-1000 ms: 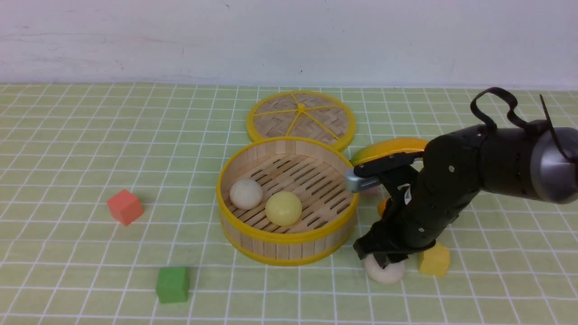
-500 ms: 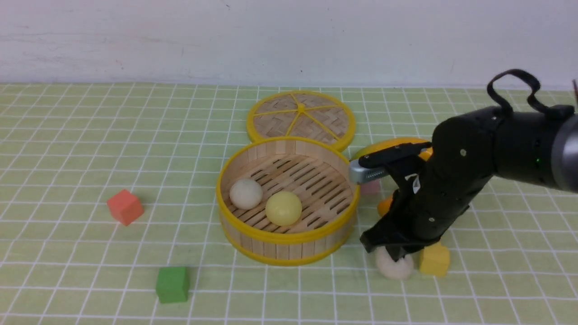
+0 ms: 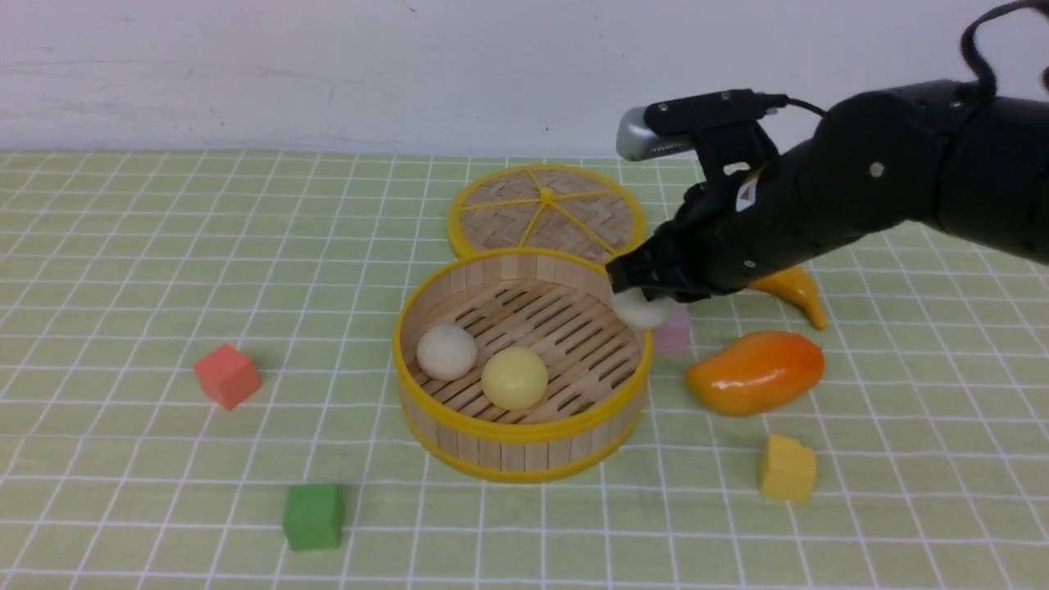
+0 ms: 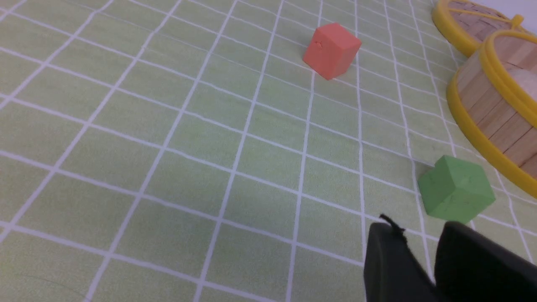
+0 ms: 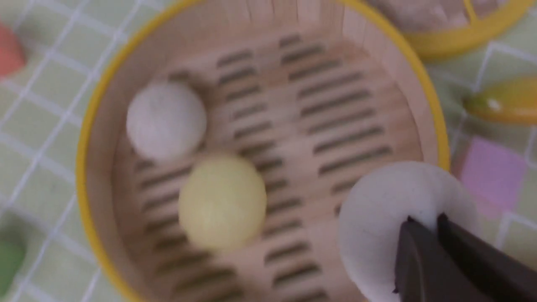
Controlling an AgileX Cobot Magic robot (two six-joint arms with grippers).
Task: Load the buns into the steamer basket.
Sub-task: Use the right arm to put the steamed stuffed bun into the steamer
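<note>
Right arm (image 3: 860, 197), glossy black, reaches in from the right edge of the front view and slopes down toward centre; a silver-capped wrist camera (image 3: 647, 135) sticks out above it. Right gripper (image 3: 647, 299) is at the low end of the arm, black fingers (image 5: 423, 260) pinched tight into a soft off-white ball-shaped bun (image 5: 390, 214), visibly denting it, held clear of the surface. Left arm isn't in the front view. Left gripper (image 4: 423, 260) shows only in its own wrist view: two black fingertips side by side, narrow gap between them, nothing gripped.
</note>
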